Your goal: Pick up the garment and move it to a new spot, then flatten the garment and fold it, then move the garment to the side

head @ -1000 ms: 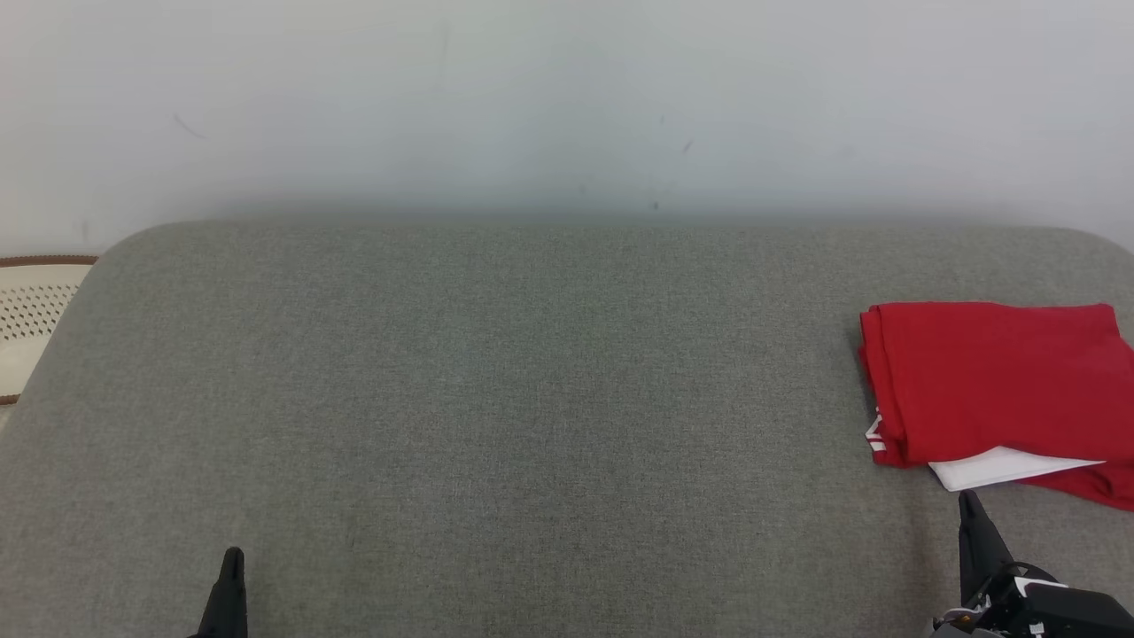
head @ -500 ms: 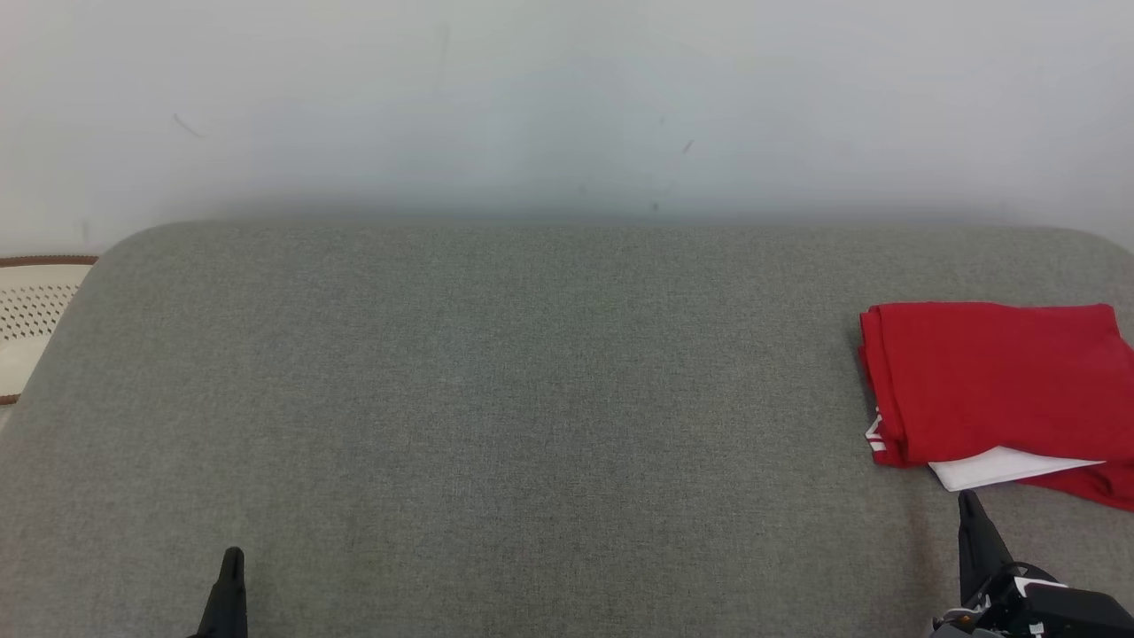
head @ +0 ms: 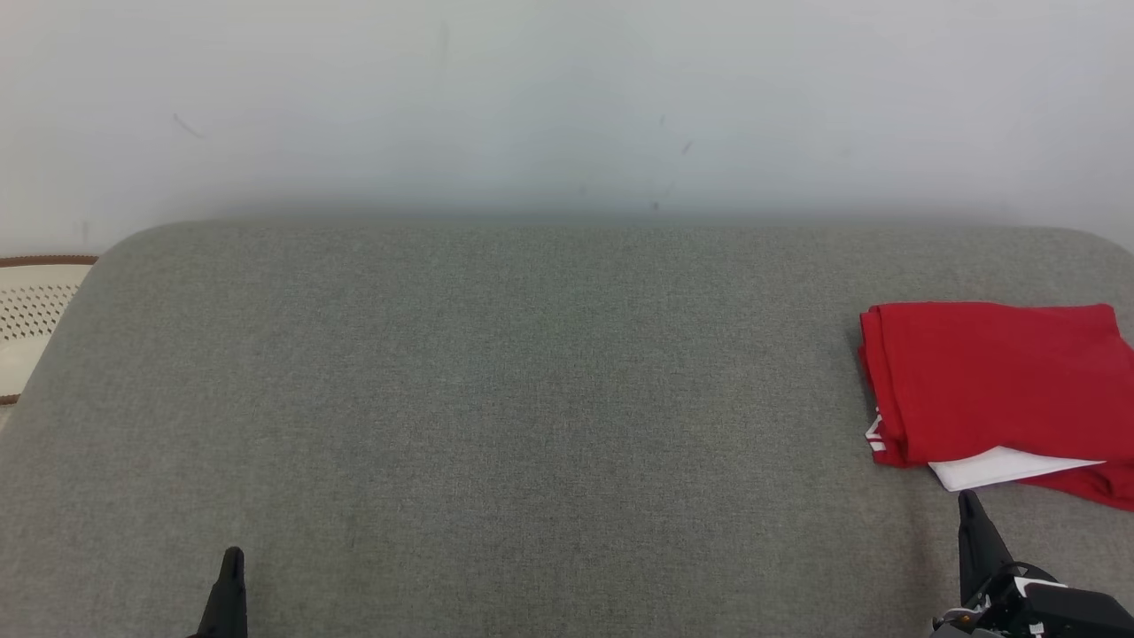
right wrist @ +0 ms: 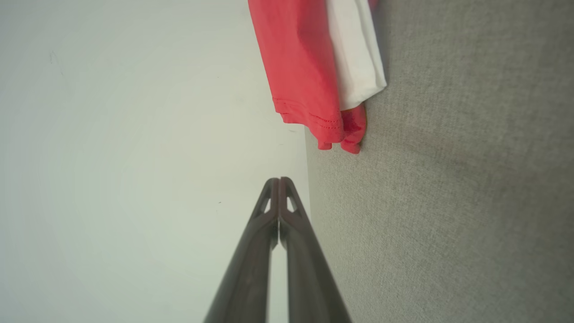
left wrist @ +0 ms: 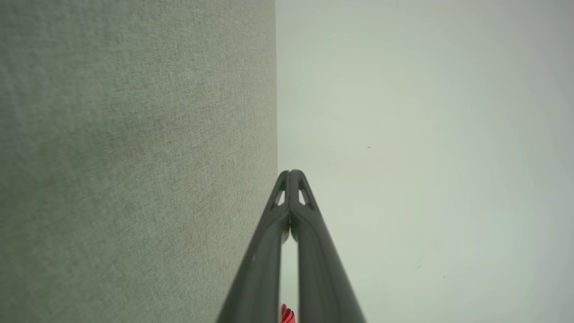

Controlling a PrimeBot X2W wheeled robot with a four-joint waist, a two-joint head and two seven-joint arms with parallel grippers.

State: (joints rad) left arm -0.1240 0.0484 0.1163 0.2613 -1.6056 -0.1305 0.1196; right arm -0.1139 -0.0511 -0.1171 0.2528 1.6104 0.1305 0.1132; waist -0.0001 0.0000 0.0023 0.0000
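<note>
The red garment lies folded at the right edge of the grey cushion, with a white part poking out at its near side. The right wrist view shows the garment ahead of the fingers, white part included. My right gripper is shut and empty, just below the garment's near edge, apart from it. Its fingertips meet with nothing between them. My left gripper is shut and empty at the lower left, far from the garment. In the left wrist view its tips touch.
A pale wall rises behind the cushion. A cream perforated object with a brown rim sits off the cushion's left end. The cushion's broad middle and left are bare fabric.
</note>
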